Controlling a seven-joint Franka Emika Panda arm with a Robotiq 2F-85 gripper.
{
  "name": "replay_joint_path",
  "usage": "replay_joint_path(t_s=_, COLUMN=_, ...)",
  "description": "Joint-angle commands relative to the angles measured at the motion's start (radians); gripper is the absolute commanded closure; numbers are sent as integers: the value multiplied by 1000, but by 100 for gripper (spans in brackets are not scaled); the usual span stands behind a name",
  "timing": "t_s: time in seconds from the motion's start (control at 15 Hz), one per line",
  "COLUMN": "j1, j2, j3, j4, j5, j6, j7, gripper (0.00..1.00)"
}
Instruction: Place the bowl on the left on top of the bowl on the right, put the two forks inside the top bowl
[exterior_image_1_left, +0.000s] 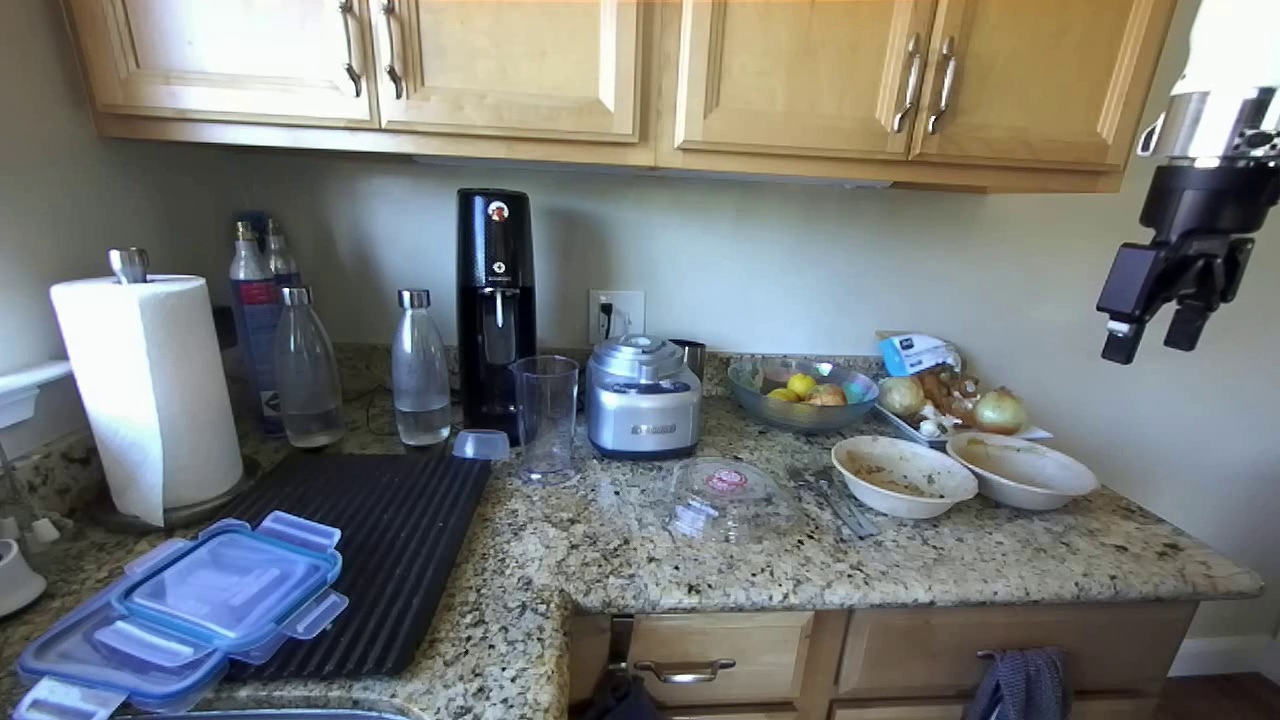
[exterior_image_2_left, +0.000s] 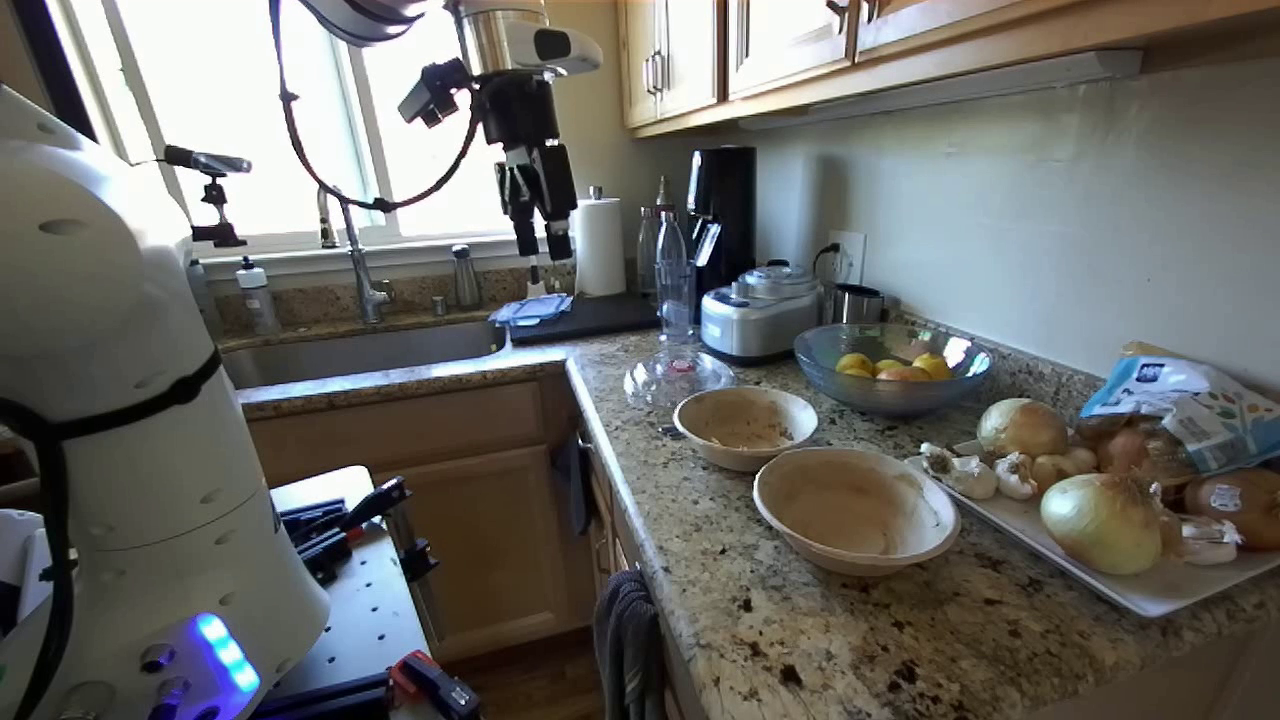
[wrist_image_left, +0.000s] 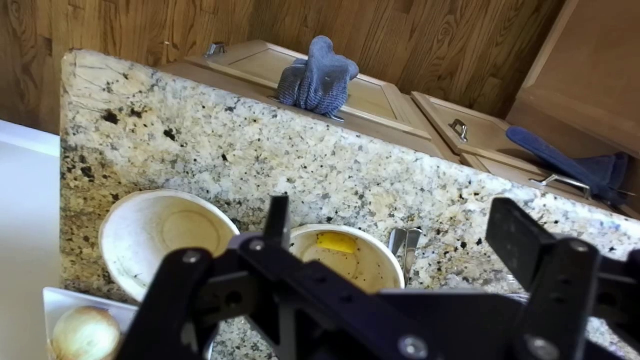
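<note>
Two pale bowls sit close together on the granite countertop, and the coming move seems to turn on the left bowl, the food-flecked one, lying well below the gripper, which hangs in the air. In the wrist view this bowl falls low in the gap between the fingers, nearer the one that overlaps its edge, while the right bowl lies outside the gap. The fingers are spread wide, holding nothing. Going down probably calls for a sideways correction, so that one finger enters the bowl and one stays outside its wall; whether the two rims touch, I cannot tell.

Beside the left bowl, on the side away from its partner, lie the forks: slim, shiny metal handles, nearly parallel, their long axis running toward the counter's front edge. Their heads are too blurred to read.

Both bowls have flared walls, a thin lip and a matte, off-white skin, tan inside, perhaps pressed fibre and therefore light. The granite is polished, cream and speckled black; the white tray near the right bowl is smooth and flat, with papery-skinned onions on it
</note>
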Motion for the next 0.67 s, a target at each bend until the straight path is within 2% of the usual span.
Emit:
replay_joint_path(t_s=0.0, j1=-4, j2=124, j3=-23, j4=64, j5=-30, j6=22, j7=-27, gripper=0)
replay_joint_path(t_s=0.6, j1=-6, j2=572, j3=-59, j4=314, j5=-136, j6=183, j7=-117, gripper=0)
